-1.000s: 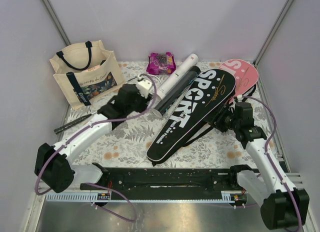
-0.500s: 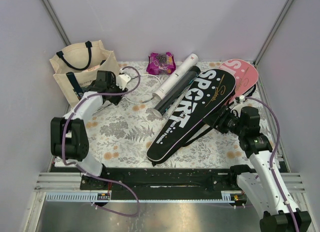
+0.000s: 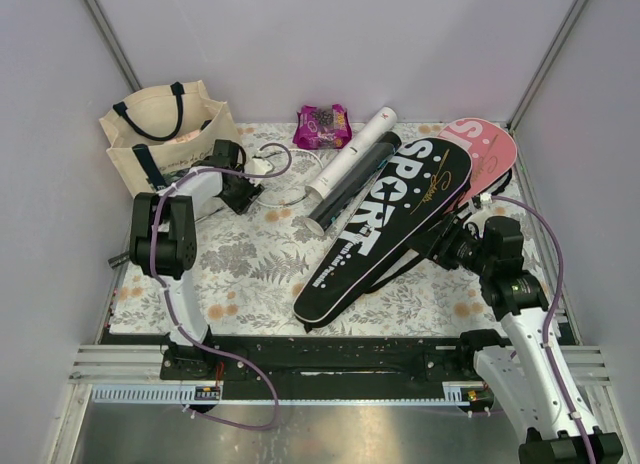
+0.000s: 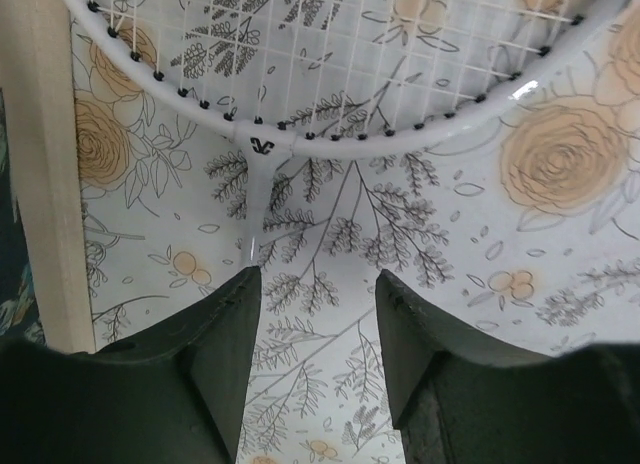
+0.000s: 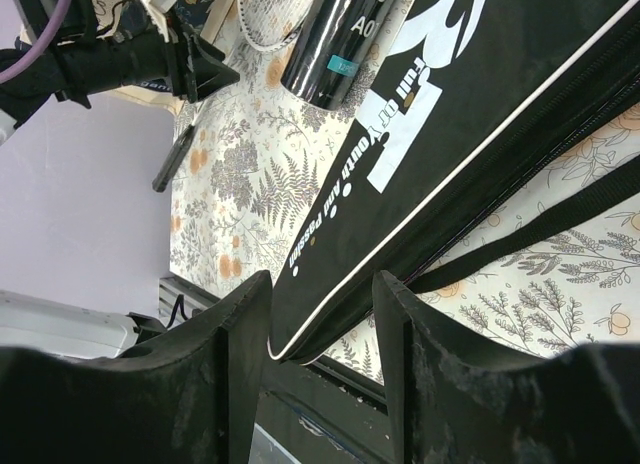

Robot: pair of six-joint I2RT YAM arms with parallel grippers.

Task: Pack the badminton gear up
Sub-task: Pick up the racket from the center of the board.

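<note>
Left claw point(image 4: 318, 279) hung open over the racket point(image 4: 262, 154), whose thin shaft sat off-centre near one finger; descending could pin or skid it. Right claw point(image 5: 320, 284) stood open beside the cover point(image 5: 480, 114).

- Racket point(image 4: 330, 54): white frame, white strings, black grommets. Flat on table; head just ahead of left hand point(image 4: 318, 284), throat pointing back toward it, thin shaft running under tip of one finger.
- Black cover point(image 3: 390, 219): racket-shaped, white "SPORT" lettering, white piping, black strap. Flat, laid diagonally; long edge directly beneath right hand point(image 5: 320, 279).
- Pink cover point(image 3: 485, 149): same shape, mostly hidden under wide end of black cover, beyond right hand.
- White tube point(image 3: 352, 152), black tube point(image 3: 345, 189): long, lying side by side and touching, parallel to black cover, between the two hands.
</note>
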